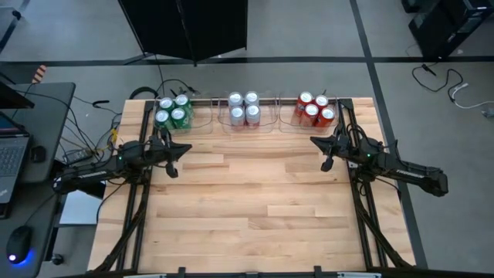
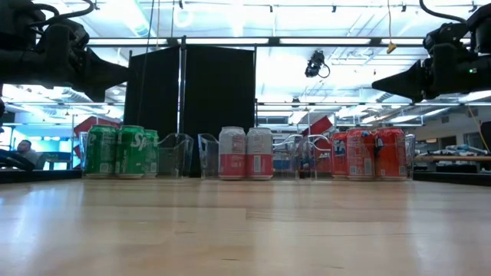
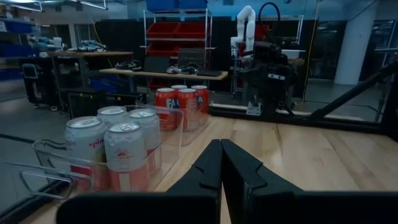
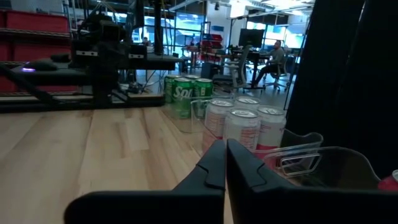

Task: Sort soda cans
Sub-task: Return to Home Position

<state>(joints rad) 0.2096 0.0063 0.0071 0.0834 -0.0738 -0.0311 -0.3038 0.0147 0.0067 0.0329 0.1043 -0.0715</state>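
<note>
Twelve cans stand upright, long axes vertical and silver tops up, in three clear trays (image 1: 202, 116) along the table's (image 1: 255, 193) far edge. There are four green cans (image 1: 173, 111) on the left, four silver-white cans (image 1: 243, 109) in the middle and four red cans (image 1: 315, 109) on the right. The left gripper (image 3: 221, 149) and right gripper (image 4: 225, 149) hover above the table, fingers pressed together and holding nothing.

green cans (image 1: 179, 116), silver-white cans (image 1: 236, 116), red cans (image 1: 311, 110), pale wood table (image 1: 255, 201)
</note>
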